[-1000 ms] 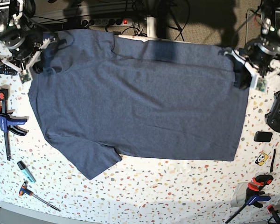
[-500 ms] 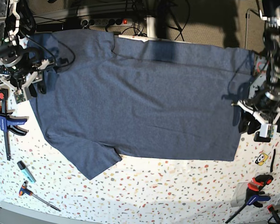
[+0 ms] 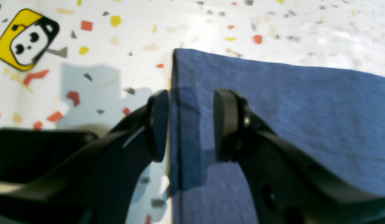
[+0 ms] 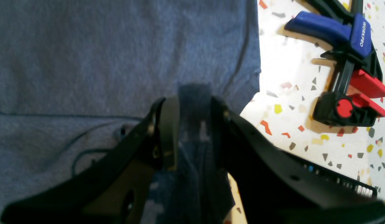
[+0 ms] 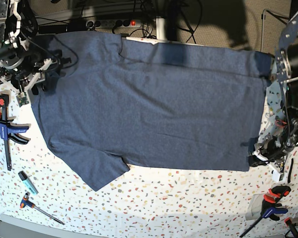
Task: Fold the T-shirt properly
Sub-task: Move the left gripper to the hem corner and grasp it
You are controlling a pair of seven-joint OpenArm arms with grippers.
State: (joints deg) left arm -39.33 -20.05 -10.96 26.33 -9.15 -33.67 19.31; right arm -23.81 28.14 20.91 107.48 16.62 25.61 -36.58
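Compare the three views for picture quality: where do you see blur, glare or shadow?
Left wrist view: the left gripper is soft and casts a grey shadow on the table; glare washes out the far top right. Right wrist view: the T-shirt is fairly sharp, the right gripper blurred. Base view: shadow darkens the shirt's far edge.

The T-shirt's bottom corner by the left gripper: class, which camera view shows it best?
The left wrist view: the T-shirt corner is near the middle of the frame, its hem between the open left gripper jaws. The base view shows it small; the right wrist view misses it.
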